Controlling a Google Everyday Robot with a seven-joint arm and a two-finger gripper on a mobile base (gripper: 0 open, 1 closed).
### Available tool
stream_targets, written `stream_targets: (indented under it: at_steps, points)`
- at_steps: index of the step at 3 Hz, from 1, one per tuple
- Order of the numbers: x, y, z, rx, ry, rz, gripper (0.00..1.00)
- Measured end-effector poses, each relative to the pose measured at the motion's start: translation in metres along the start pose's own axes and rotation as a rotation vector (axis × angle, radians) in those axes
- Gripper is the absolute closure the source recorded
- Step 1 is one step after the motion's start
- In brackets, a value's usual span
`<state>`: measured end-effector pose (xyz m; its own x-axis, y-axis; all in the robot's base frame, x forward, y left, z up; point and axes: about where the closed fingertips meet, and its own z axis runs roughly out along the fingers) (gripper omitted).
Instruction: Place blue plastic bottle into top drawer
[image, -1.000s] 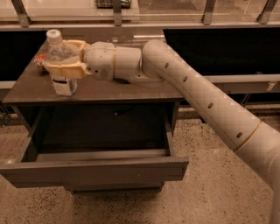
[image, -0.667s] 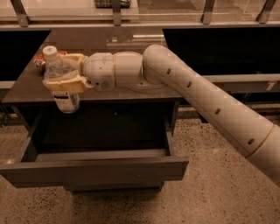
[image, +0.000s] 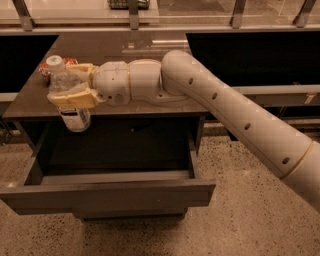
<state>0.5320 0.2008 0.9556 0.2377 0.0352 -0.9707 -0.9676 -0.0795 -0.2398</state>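
The wide, shallow, dark grey-brown wooden top drawer (image: 110, 196) is standing pulled out beneath the dark tabletop (image: 130, 50), its inside lying in shadow. The cream two-finger gripper (image: 70, 82) is clamping the small clear bluish plastic bottle (image: 74, 116), white-capped and white-labelled, holding it upright at the table's front-left edge, above the drawer's back-left corner.

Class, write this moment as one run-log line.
gripper: shut on blue plastic bottle, left front of table | bottle upright above top drawer | drawer open
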Motion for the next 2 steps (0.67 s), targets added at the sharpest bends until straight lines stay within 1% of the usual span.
stream_targets:
  at_steps: [1,2]
  points:
    - [0.03,0.008,-0.008,0.042,-0.042,0.05,1.0]
    - [0.083,0.047,-0.019,0.085,-0.062,0.128,1.0]
